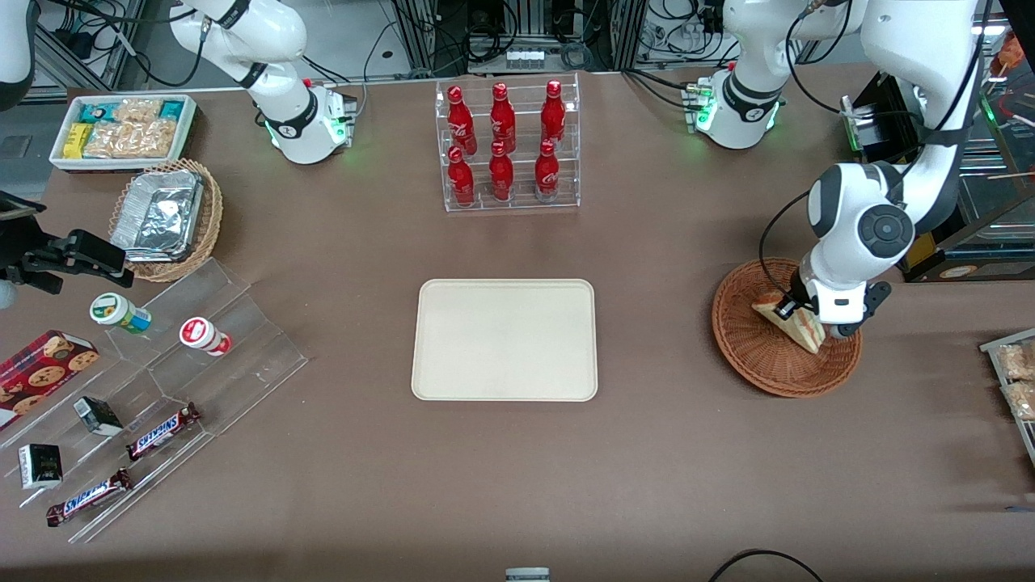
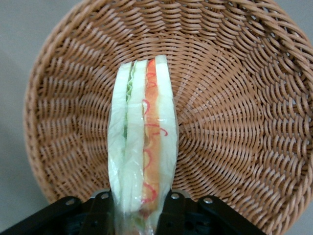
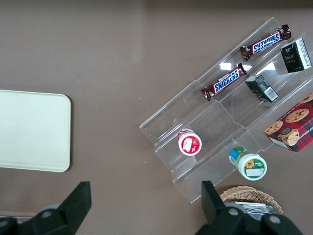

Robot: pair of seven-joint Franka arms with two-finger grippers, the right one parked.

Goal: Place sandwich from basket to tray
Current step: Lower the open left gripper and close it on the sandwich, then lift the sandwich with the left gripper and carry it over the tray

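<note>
I am seeing the gripper (image 1: 796,317) low over the basket (image 1: 752,356), toward the working arm's end of the table. The arm's wrist is covering part of the sandwich (image 1: 796,327) in the front view, but a good length of it is showing there. In the wrist view the two fingers (image 2: 168,215) are pinching the wrapped sandwich (image 2: 142,147) at its narrow end, jaws pressed onto the wrap from both sides; their tips are in view near the frame edge. The sandwich is standing on edge over the basket (image 2: 234,107) weave; whether it is touching the weave, I cannot tell. The tray (image 1: 504,339) is lying flat mid-table, well apart from the basket.
</note>
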